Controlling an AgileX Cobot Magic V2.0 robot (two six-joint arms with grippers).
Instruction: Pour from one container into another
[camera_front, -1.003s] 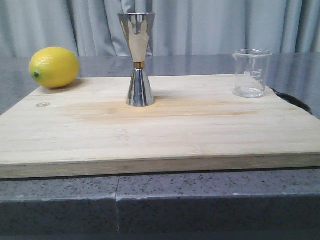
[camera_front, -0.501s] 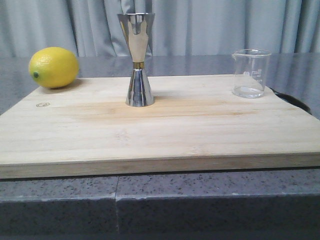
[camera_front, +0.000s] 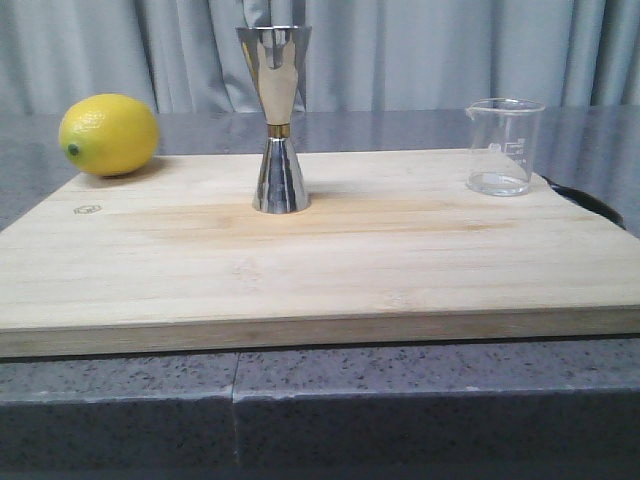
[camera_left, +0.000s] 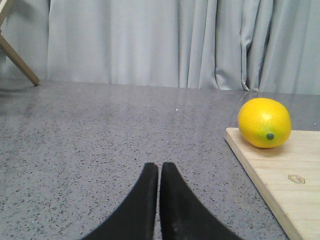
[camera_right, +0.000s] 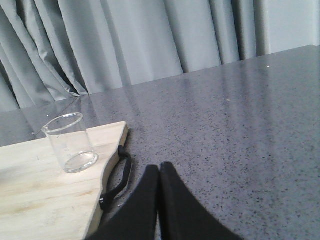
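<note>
The clear glass beaker (camera_front: 503, 147) stands upright at the back right of the wooden board (camera_front: 320, 260); it also shows in the right wrist view as the beaker (camera_right: 70, 143). The steel jigger (camera_front: 277, 120) stands upright near the board's back middle. Neither arm appears in the front view. My left gripper (camera_left: 159, 167) is shut with nothing in it, over the grey counter to the left of the board. My right gripper (camera_right: 159, 169) is shut and holds nothing, over the counter just right of the board's black handle (camera_right: 117, 177).
A yellow lemon (camera_front: 108, 135) lies at the board's back left corner, seen too as the lemon (camera_left: 264, 122). Grey curtains (camera_front: 420, 50) hang behind the speckled counter (camera_front: 400, 400). A wooden leg (camera_left: 17, 60) stands at the far left.
</note>
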